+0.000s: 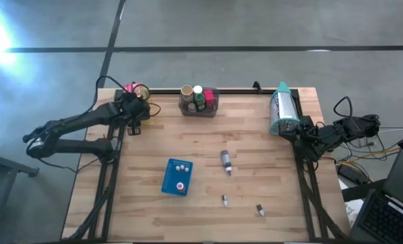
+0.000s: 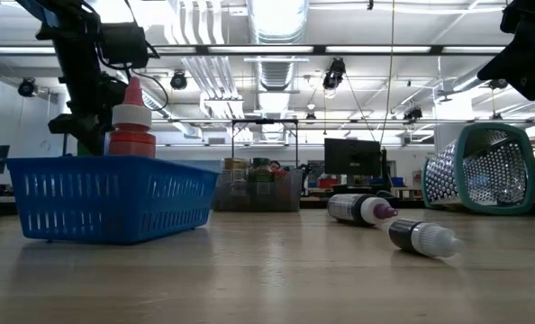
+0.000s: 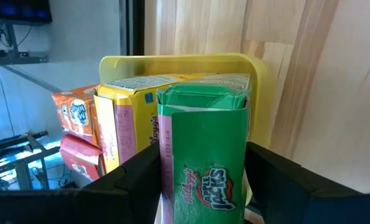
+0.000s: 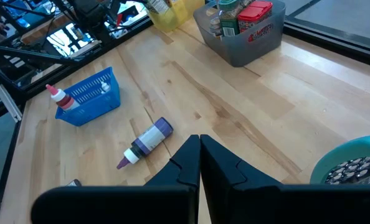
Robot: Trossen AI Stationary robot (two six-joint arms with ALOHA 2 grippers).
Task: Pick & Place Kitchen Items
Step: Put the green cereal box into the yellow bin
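Left pincer (image 3: pixel 200 180) gripping green box (image 3: pixel 203 149) inside yellow bin (image 3: pixel 260 81).

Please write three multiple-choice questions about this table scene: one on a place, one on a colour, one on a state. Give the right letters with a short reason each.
1. Where is the left gripper?
A. at the yellow bin
B. over the blue basket
C. beside the teal colander

2. What colour is the box between its fingers?
A. pink
B. green
C. white

3. How is the purple-capped bottle resting?
A. upright
B. inside the grey bin
C. lying on the table

Key: 1 A, the left wrist view shows the bin just ahead; 2 B, the box is green; 3 C, it lies flat on bare wood.
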